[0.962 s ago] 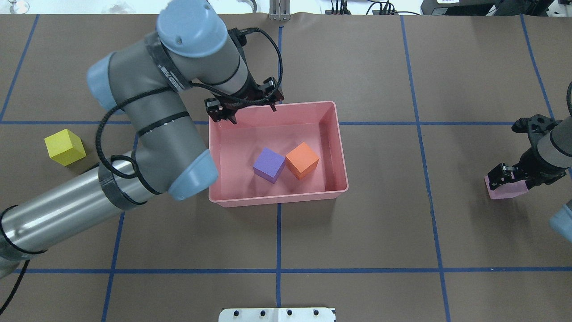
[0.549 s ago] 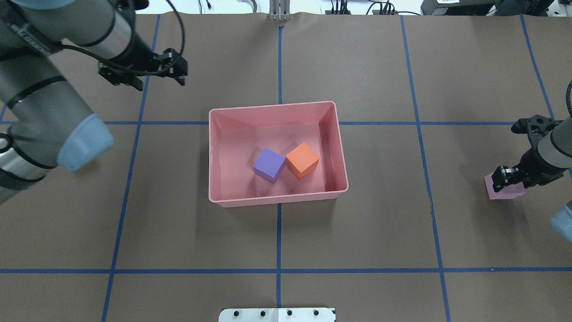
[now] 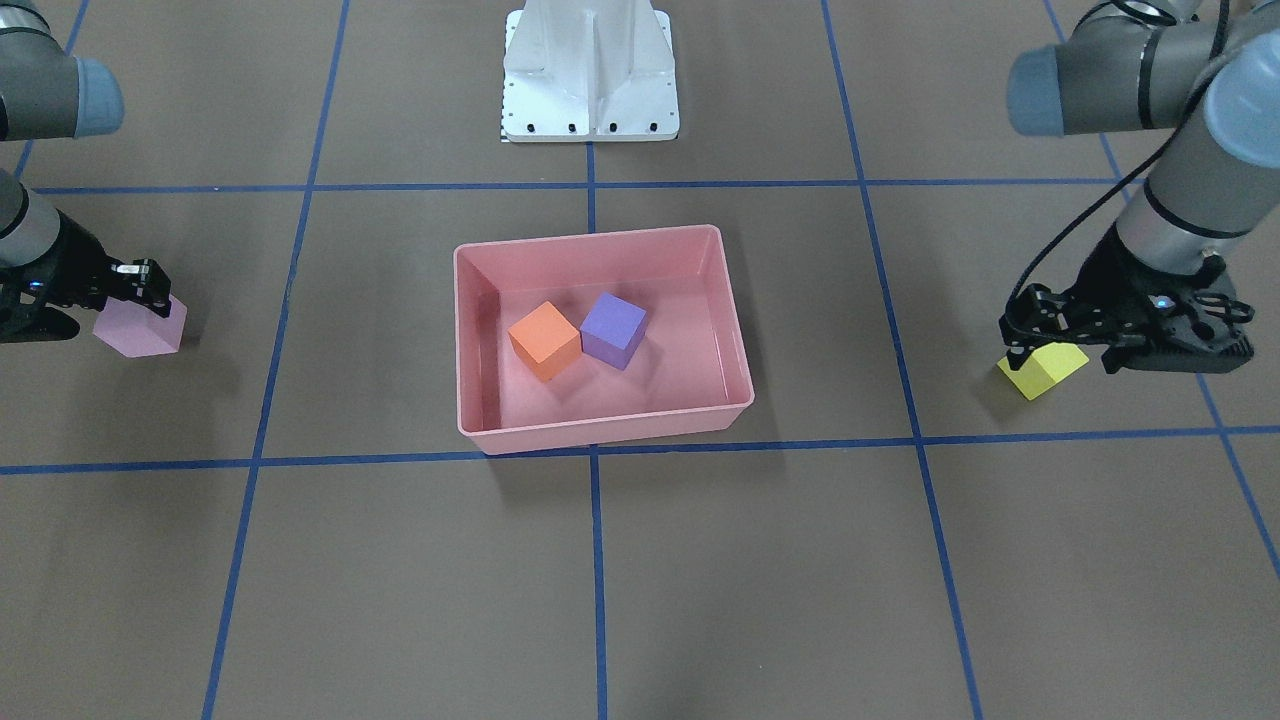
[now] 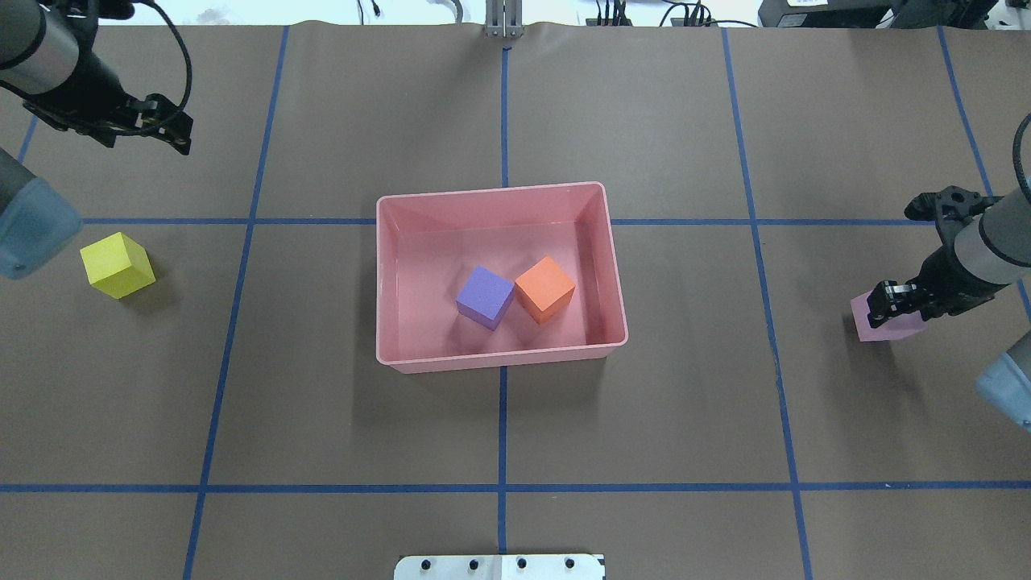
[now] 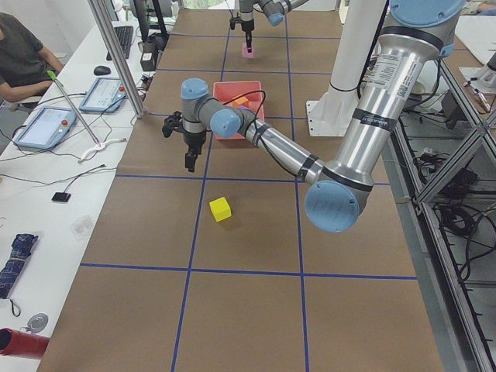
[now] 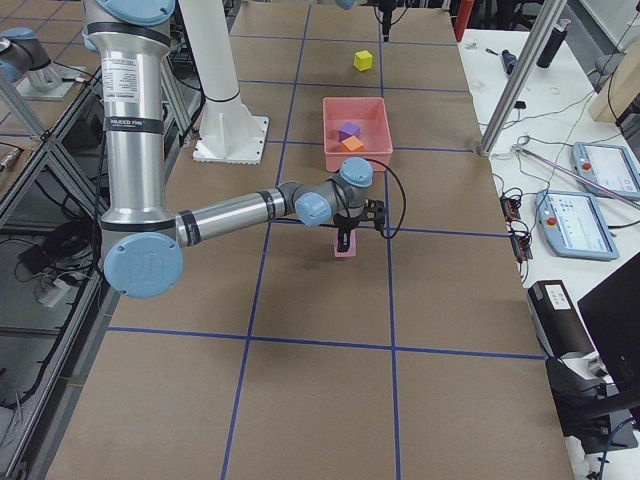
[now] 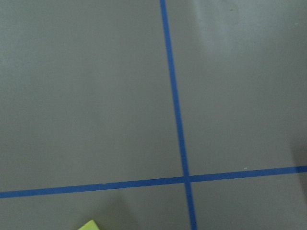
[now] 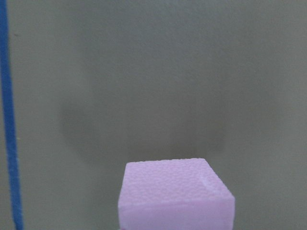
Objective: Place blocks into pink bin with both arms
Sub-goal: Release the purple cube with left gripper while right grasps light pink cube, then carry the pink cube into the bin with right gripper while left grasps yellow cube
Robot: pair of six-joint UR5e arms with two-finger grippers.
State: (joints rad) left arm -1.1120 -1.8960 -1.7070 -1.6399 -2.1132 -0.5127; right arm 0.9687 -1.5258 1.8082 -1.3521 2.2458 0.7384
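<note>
Left gripper (image 4: 149,133): swung off pink bin (image 4: 499,360) out to 10 o'clock, spread, empty.
Yellow block (image 4: 118,264): on desk, 9 o'clock, likely next pick.
Right gripper (image 4: 886,310): pinching light pink block (image 4: 878,329), 3 o'clock, shifted binward.
Purple block (image 4: 485,296), orange block (image 4: 544,288): in bin.

A robotics laboratory is being shown: a large table (image 4: 685,419) under brown sheeting is being divided into squares by blue tape lines (image 4: 503,427). A left arm (image 5: 372,116) and a right arm (image 6: 130,150) are being carried by a white pedestal base (image 3: 590,70) bolted at one long edge of the table. Along the table's opposite edge, a white bench (image 5: 46,201) is being occupied by control pendants (image 5: 46,126), loose cables and aluminium posts (image 5: 116,54), with a person (image 5: 23,58) being seated there. Beyond the pedestal edge, metal framing (image 5: 457,178) is being hung with wiring.
</note>
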